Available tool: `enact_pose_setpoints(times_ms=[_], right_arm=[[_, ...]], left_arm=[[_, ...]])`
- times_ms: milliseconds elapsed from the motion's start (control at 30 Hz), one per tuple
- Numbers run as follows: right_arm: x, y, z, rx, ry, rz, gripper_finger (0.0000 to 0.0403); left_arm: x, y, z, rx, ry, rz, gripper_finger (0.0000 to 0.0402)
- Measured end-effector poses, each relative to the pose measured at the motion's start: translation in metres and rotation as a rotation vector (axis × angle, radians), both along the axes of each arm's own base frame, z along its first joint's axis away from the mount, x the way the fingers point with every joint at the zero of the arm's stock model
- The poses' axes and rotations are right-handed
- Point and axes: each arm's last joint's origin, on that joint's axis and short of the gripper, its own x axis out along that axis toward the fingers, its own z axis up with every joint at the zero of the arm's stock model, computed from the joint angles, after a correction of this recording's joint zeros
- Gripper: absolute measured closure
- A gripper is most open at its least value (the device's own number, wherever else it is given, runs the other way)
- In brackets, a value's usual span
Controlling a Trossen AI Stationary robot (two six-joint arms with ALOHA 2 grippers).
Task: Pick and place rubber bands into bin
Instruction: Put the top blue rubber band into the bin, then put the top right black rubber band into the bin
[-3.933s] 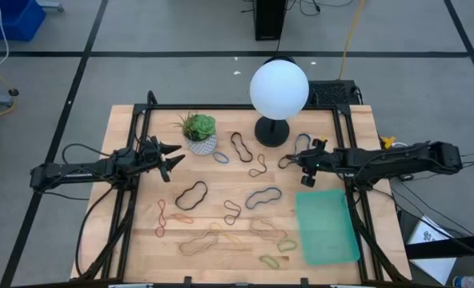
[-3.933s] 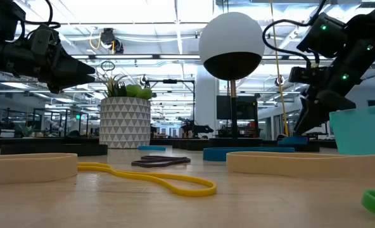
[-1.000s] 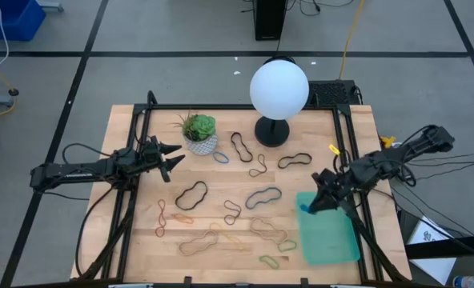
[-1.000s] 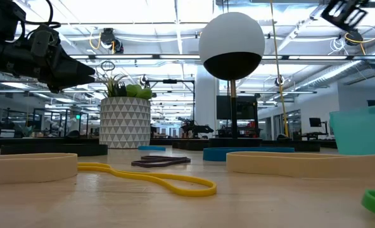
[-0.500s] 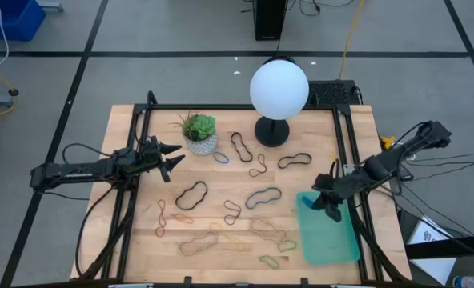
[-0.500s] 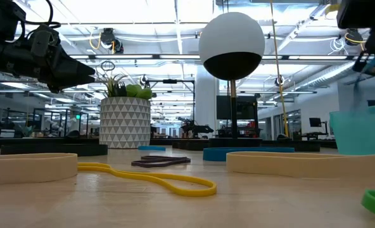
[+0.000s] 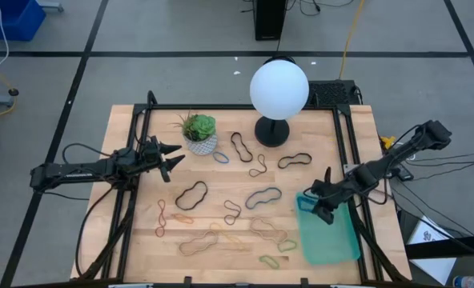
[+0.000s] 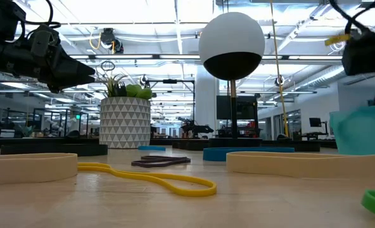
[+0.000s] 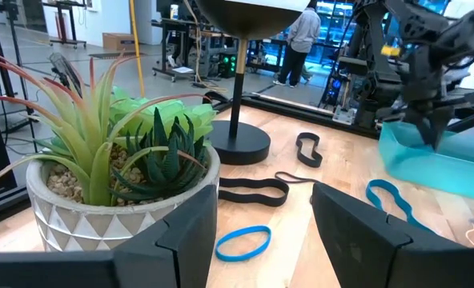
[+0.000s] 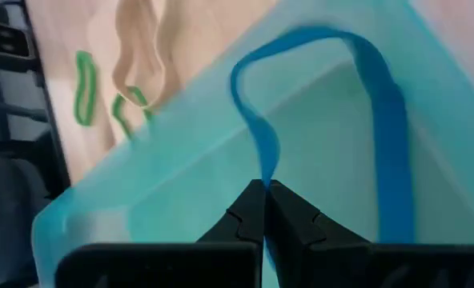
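My right gripper (image 10: 265,190) pinches a blue rubber band (image 10: 381,120) in shut fingers above the teal bin (image 7: 333,240), near the desk's right edge. My left gripper (image 7: 171,158) hovers with fingers apart, holding nothing, beside the plant pot (image 7: 200,144). I can read no writing anywhere.

A translucent teal-green bin (image 7: 330,234) is seen on the pale wood tabletop (image 7: 125,240); a blue rubber band (image 10: 381,120) is pinched by the black right hand (image 10: 266,192); other bands are shown black (image 7: 191,194), tan (image 7: 213,242) and green (image 7: 269,260); a white pot (image 7: 201,146) bears a grey triangle pattern.
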Motion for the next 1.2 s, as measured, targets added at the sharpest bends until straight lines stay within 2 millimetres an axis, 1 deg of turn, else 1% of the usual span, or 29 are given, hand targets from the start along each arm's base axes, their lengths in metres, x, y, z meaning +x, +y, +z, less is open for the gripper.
enact_pose_setpoints(times_ms=[133,200,300,600,767,967,1100,1200], right_arm=[[-0.004,-0.001,-0.018,0.055,0.026,-0.026,0.0403],[-0.004,-0.001,-0.021,0.085,0.018,-0.025,0.0403],[-0.007,-0.003,-0.027,0.069,0.045,-0.027,0.0403],[-0.007,-0.002,-0.027,0.099,0.048,-0.061,0.0384],[-0.007,-0.002,-0.027,0.098,0.048,-0.061,0.0383],[-0.006,-0.003,-0.027,0.065,0.025,-0.033,0.0385],[-0.005,-0.004,-0.027,0.016,-0.005,-0.070,0.0385],[-0.005,-0.004,-0.027,0.009,-0.018,-0.056,0.0385]], left_arm=[[0.000,0.000,0.000,0.000,0.000,0.000,0.0188],[0.000,0.000,0.000,0.000,0.000,0.000,0.0188],[0.000,0.000,0.000,0.000,0.000,0.000,0.0188],[0.000,0.000,0.000,0.000,0.000,0.000,0.0188],[0.000,0.000,0.000,0.000,0.000,0.000,0.0188],[0.000,0.000,0.000,0.000,0.000,0.000,0.0188],[0.000,0.000,0.000,0.000,0.000,0.000,0.0188],[0.000,0.000,0.000,0.000,0.000,0.000,0.0188]])
